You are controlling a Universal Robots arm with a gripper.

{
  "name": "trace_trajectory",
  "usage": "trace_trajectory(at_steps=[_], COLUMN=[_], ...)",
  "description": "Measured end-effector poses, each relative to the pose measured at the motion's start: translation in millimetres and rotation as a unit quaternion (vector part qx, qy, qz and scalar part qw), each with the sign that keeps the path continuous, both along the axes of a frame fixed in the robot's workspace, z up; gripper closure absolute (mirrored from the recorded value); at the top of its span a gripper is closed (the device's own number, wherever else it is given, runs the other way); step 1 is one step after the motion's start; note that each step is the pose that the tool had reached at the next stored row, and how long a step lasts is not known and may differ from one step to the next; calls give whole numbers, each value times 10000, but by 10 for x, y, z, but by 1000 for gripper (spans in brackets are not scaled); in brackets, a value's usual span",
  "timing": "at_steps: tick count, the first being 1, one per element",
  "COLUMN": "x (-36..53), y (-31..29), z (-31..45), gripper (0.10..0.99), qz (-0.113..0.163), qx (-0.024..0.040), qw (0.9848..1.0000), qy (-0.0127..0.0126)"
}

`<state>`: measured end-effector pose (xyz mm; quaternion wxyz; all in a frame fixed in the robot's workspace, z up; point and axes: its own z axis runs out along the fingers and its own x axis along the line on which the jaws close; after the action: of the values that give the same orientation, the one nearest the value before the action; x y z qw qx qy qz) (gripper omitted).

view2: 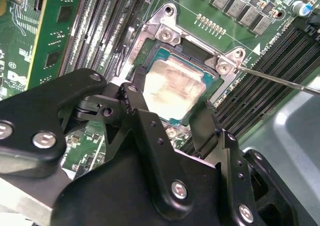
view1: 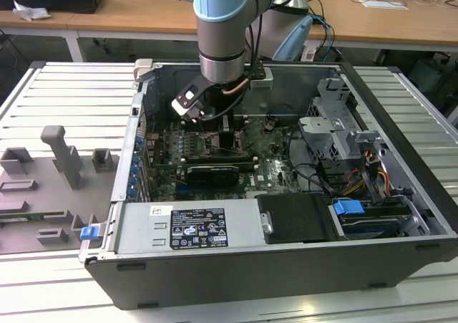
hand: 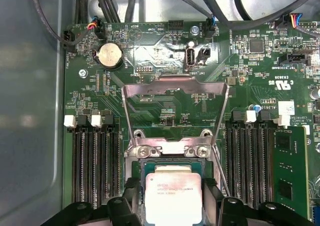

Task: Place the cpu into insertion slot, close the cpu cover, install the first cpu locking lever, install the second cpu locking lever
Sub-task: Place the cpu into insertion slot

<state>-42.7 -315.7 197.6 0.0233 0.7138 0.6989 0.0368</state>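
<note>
The cpu (hand: 173,198) (view2: 172,88), a flat square chip with a pale silvery top, lies level in the motherboard's insertion slot (view2: 162,48). My gripper (hand: 172,196) (view2: 170,100) (view1: 215,122) reaches down inside the open computer case, with a black finger (hand: 134,188) held clear of each of two opposite edges of the chip. The cpu cover (hand: 175,88), a thin silver frame with a square window, stands swung open on its hinge beyond the socket. A thin locking lever (view2: 280,80) sticks out unlatched beside the socket.
The open computer case (view1: 286,266) lies on a slatted table. Memory slots (hand: 92,161) flank the socket on both sides, one holding a green module (hand: 290,171). A black card (view1: 211,172) sits nearby. Cables (hand: 110,5) run above the board. Grey fixtures (view1: 64,158) stand at the exterior view's left.
</note>
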Motion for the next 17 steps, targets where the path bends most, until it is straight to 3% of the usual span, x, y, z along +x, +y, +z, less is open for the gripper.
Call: trace_trajectory(at_steps=[7, 17], x=[-1, 0], y=[11, -39], z=[-1, 2], gripper=[467, 467], qz=[-1, -1], qx=[12, 8], qw=[10000, 10000], qy=[0, 0])
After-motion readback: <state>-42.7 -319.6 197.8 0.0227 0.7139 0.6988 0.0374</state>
